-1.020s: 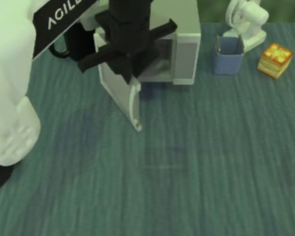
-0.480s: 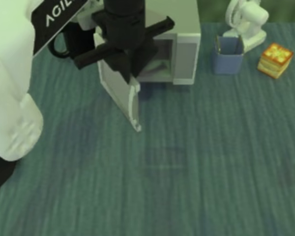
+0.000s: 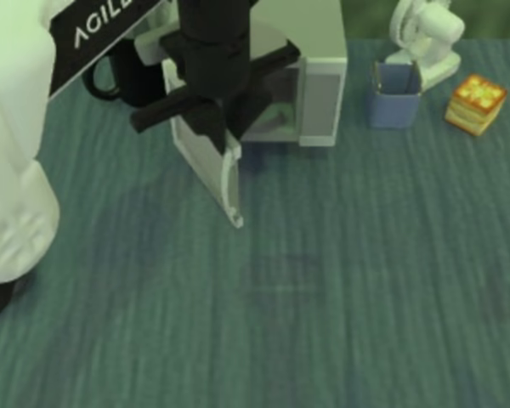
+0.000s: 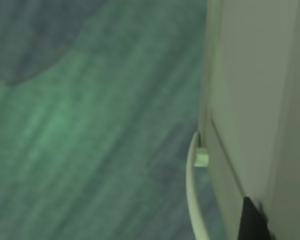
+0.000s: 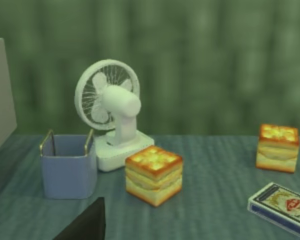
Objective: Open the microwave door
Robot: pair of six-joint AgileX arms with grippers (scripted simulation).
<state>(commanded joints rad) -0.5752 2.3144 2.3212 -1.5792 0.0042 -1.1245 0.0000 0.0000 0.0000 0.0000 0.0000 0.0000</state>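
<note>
The pale microwave (image 3: 310,34) stands at the back of the table. Its door (image 3: 206,161) is swung out toward the front left, and the cavity shows behind it. My left gripper (image 3: 225,143) hangs over the door's free edge, shut on the top of the white handle (image 3: 235,183). In the left wrist view the curved handle (image 4: 192,190) runs along the door (image 4: 250,100), with one black fingertip (image 4: 251,220) beside it. My right arm is out of the top view. Only one dark fingertip (image 5: 90,222) of it shows in the right wrist view.
A blue-grey square cup (image 3: 395,93), a white fan (image 3: 425,34) and an orange-topped block (image 3: 475,104) stand to the right of the microwave. The right wrist view adds a second block (image 5: 277,147) and a card box (image 5: 282,207).
The left arm's white body has drifted a little left and the gripper has shifted slightly. The door stands at about the same angle.
</note>
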